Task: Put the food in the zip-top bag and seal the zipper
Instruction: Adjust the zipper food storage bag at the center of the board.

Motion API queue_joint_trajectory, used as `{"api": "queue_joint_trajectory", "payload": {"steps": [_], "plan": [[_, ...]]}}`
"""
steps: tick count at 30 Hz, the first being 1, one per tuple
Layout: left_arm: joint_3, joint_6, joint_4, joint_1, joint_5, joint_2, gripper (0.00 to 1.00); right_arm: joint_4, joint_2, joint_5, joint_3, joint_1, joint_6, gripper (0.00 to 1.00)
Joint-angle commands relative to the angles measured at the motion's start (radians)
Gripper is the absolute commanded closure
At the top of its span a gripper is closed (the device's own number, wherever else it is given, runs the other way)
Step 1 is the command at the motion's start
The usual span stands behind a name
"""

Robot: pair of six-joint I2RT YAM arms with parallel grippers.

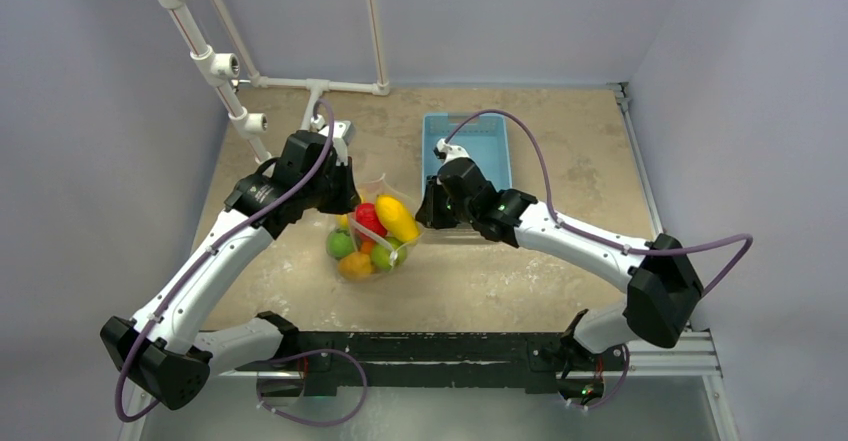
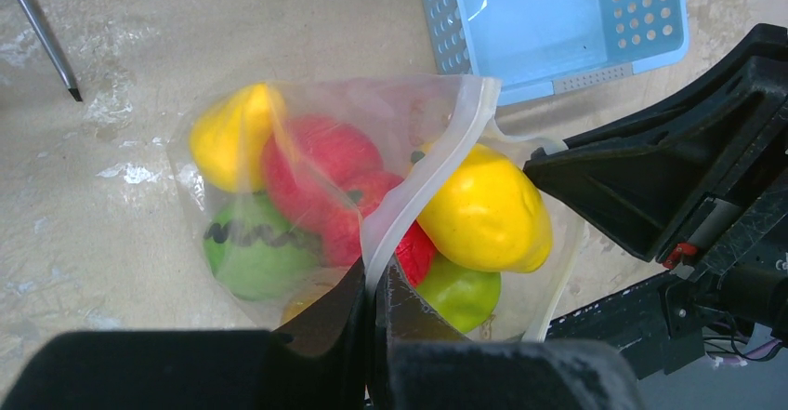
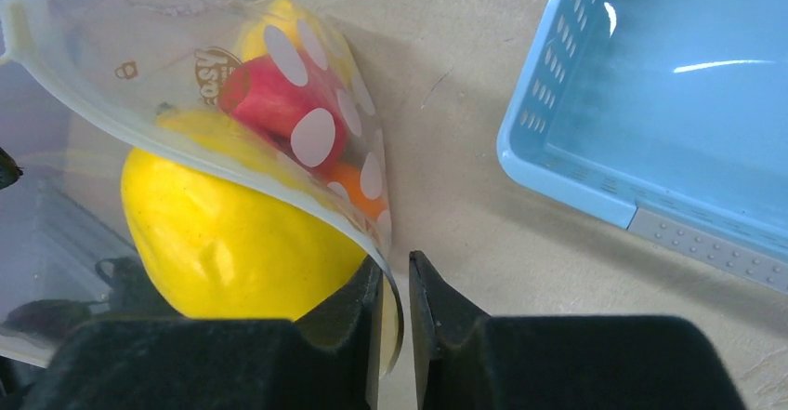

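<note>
Bag: clear, crinkly plastic zip-top bag [image 2: 372, 103], mid-table betw. the two arms. Mouth end is up at the grippers, belly sags toward the arm bases and looks to rest on the top.
Food: small glossy toy fruits, i.e. the food [image 1: 365, 241], all inside the film. Red apple-like fruit [image 2: 316, 164], dark-striped green one [image 2: 251, 247], plain green, orange, yellow.
Top fruit: big yellow pear-shaped fruit [image 2: 483, 210] sits right in the mouth betw. the two lips. Prob. has to settle lower before the lips can meet.
Zipper: whitish stiffer strip along the mouth, the zipper [image 2: 444, 150], not sealed. Near lip arcs across the red fruit, far lip runs behind the yellow one.
Left gripper: left gripper [image 2: 374, 275] has its fingers pressed together on the near lip, pinching the strip. Anchors that side so the bag can't slump or slide.
Right gripper: right gripper [image 3: 395, 275] straddles the opposite edge w/ only a narrow gap, film running betw. the fingers. Can't tell if the pads bite yet.
Why both ends: a hold at each side would let the arms pull the mouth taut and line the strips up for pressing.
Stage: loading looks done, sealing not begun.
Basket: light-blue slotted plastic basket [image 3: 567, 182] just beyond the right gripper. No fruit in the parts shown.
Table: beige mottled tabletop [image 1: 560, 161] under everything.
Risk: yellow fruit could hold the lips apart or pop out if the mouth is tugged.
</note>
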Motion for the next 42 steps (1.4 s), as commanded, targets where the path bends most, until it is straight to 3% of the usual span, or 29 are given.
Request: {"api": "queue_joint_trajectory", "payload": {"steps": [1, 2, 19, 30, 38, 42], "plan": [[0.011, -0.017, 0.015, -0.003, 0.002, -0.027, 1.0, 0.029, -0.011, -0.007, 0.012, -0.005, -0.012, 0.9], [0.011, -0.017, 0.015, -0.003, 0.0, -0.028, 1.0, 0.021, -0.012, 0.0, 0.025, -0.006, -0.013, 1.0], [0.027, -0.003, -0.017, -0.003, -0.051, -0.041, 1.0, -0.17, -0.097, 0.096, 0.331, -0.006, -0.085, 1.0], [-0.147, -0.027, 0.109, -0.003, 0.016, -0.008, 1.0, -0.075, -0.028, 0.065, 0.135, -0.006, -0.083, 1.0], [0.02, -0.011, 0.027, -0.003, 0.003, -0.041, 1.0, -0.155, -0.046, 0.144, 0.344, -0.004, -0.116, 1.0], [0.046, -0.005, 0.022, -0.003, -0.041, -0.062, 1.0, -0.144, -0.057, 0.165, 0.361, -0.003, -0.128, 1.0]]}}
